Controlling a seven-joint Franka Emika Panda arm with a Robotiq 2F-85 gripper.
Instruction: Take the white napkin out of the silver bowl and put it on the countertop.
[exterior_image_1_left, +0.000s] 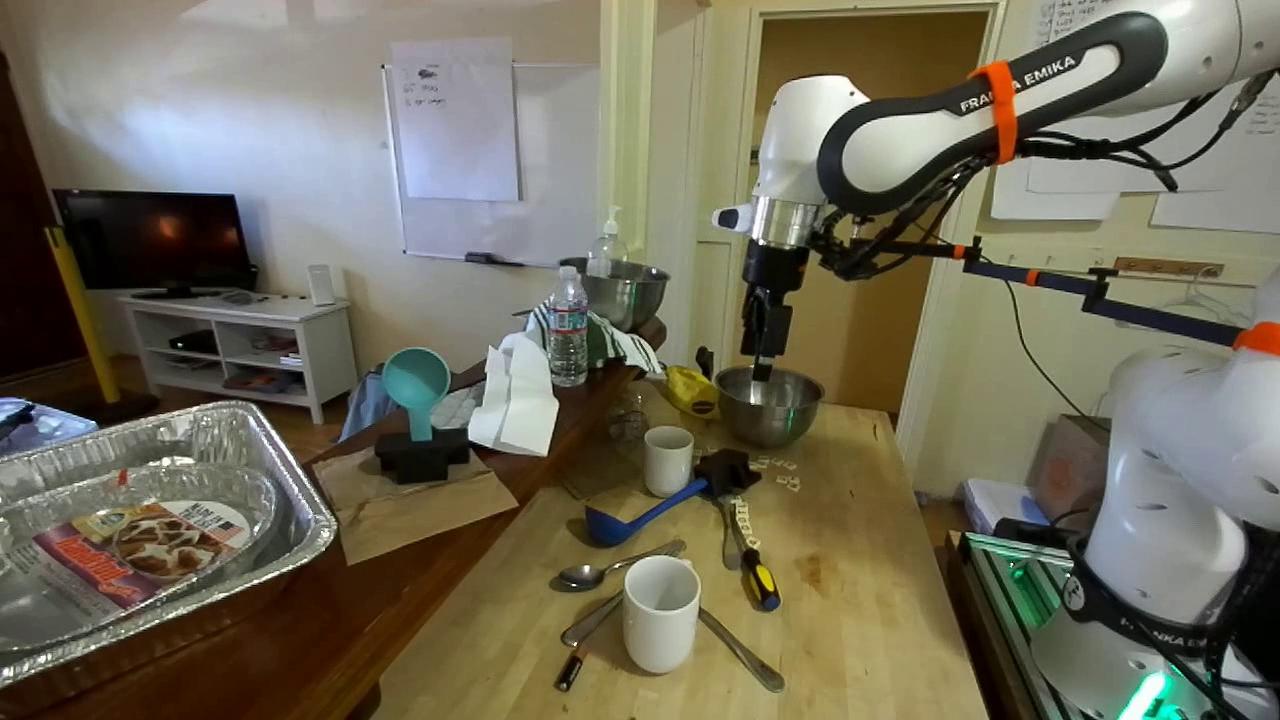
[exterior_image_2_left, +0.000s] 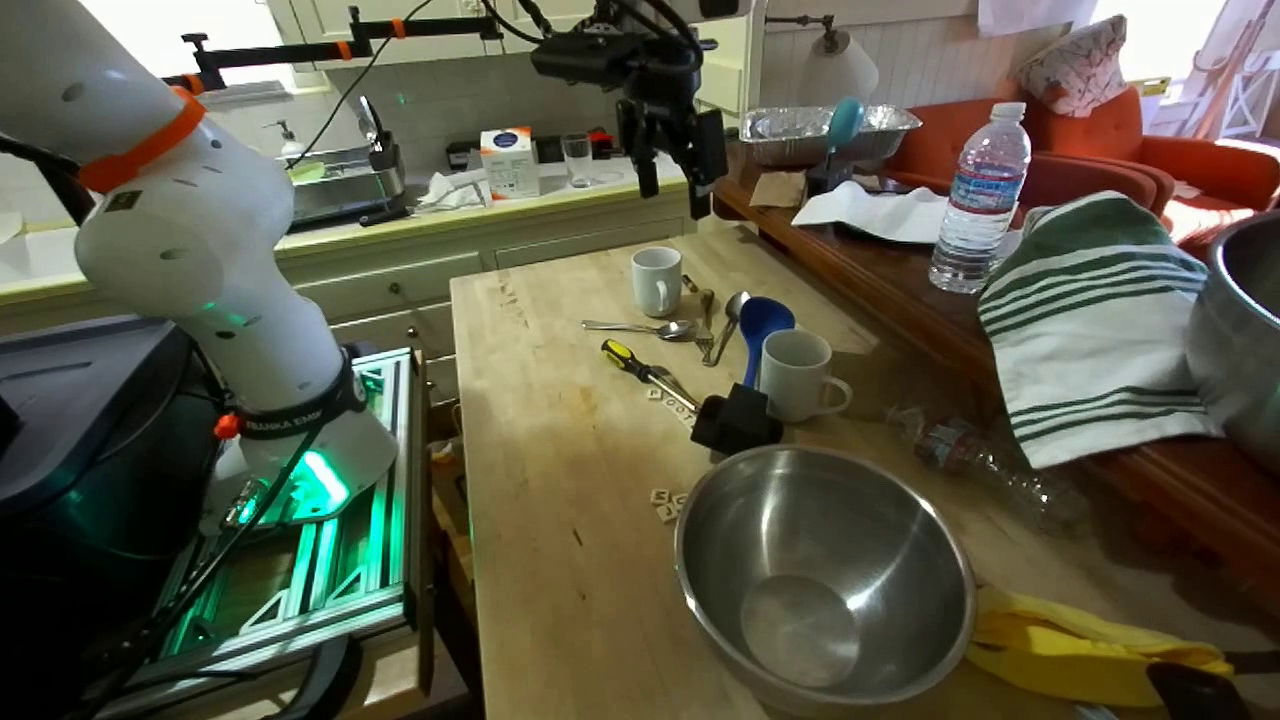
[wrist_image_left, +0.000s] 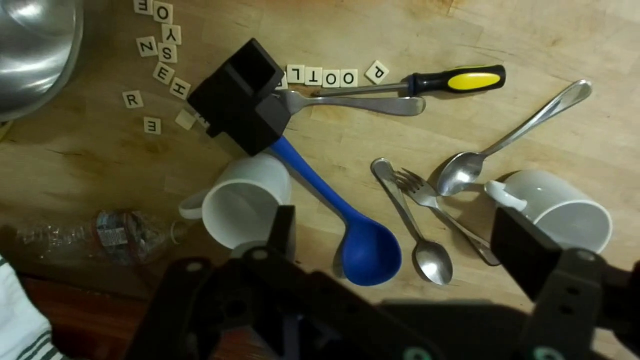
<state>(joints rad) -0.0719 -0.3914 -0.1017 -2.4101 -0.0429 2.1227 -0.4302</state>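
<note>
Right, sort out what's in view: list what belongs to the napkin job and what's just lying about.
For the job:
gripper, open
white napkin, as it seems, on the dark wooden ledge
silver bowl on the light wooden countertop, no napkin showing inside

Just lying about:
blue ladle
screwdriver
white mugs
letter tiles
spoons
fork
striped towel
upright water bottle

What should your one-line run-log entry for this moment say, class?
claw: open, above table, holding nothing | apparent white napkin: on brown counter | silver bowl: on table, no napkin visible inside
</note>
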